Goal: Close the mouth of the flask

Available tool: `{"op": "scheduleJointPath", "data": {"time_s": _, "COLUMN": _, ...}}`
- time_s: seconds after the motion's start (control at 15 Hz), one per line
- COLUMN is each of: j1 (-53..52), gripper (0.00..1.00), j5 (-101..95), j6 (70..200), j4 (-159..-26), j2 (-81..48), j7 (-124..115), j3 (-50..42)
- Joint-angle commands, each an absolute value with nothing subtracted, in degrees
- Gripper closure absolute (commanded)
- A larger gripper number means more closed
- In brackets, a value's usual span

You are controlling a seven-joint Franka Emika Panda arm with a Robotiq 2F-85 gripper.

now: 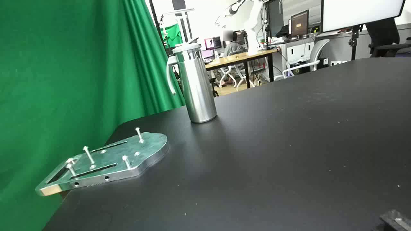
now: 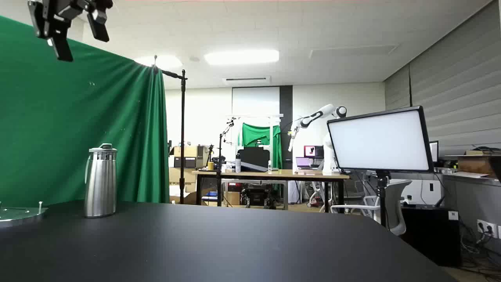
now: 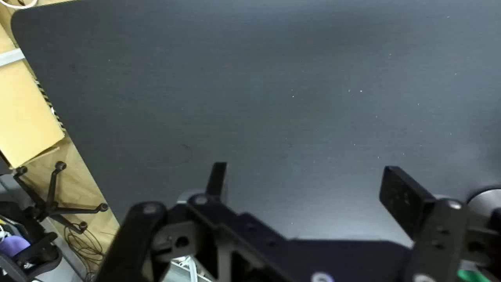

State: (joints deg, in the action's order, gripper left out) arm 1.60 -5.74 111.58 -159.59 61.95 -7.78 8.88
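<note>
A silver metal flask [image 1: 199, 88] with a light grey handle and rim stands upright on the black table, near its edge by the green curtain. It also shows in an exterior view [image 2: 101, 186]. A small grey flap [image 1: 193, 40] sticks up at a tilt on its top, so the mouth looks open. In the wrist view only a silver part of the flask [image 3: 486, 201] shows at the right edge, partly behind a finger. My gripper [image 2: 83, 47] is high above the table, apart from the flask. In the wrist view my gripper [image 3: 307, 176] is open, with nothing between its fingers.
A flat metal plate [image 1: 120, 154] with several upright bolts lies at the table's edge near the flask. A green curtain [image 1: 80, 64] hangs behind them. The black table [image 1: 273, 154] spreads out beside the flask. A dark object [image 1: 396, 220] shows at the bottom corner.
</note>
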Motion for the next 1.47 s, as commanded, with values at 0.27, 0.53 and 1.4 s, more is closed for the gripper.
{"op": "scheduleJointPath", "data": {"time_s": 0.27, "j1": 0.99, "gripper": 0.00, "j5": -6.25, "j6": 111.38, "j4": -159.44, "j2": 61.80, "j7": -8.26, "j3": 8.42}}
{"op": "scheduleJointPath", "data": {"time_s": 0.53, "j1": 0.99, "gripper": 0.00, "j5": -6.25, "j6": 111.38, "j4": -159.44, "j2": 61.80, "j7": -8.26, "j3": 8.42}}
{"op": "scheduleJointPath", "data": {"time_s": 1.4, "j1": 2.44, "gripper": 0.00, "j5": -8.09, "j6": 133.77, "j4": -136.71, "j2": 21.67, "j7": -11.07, "j3": 16.01}}
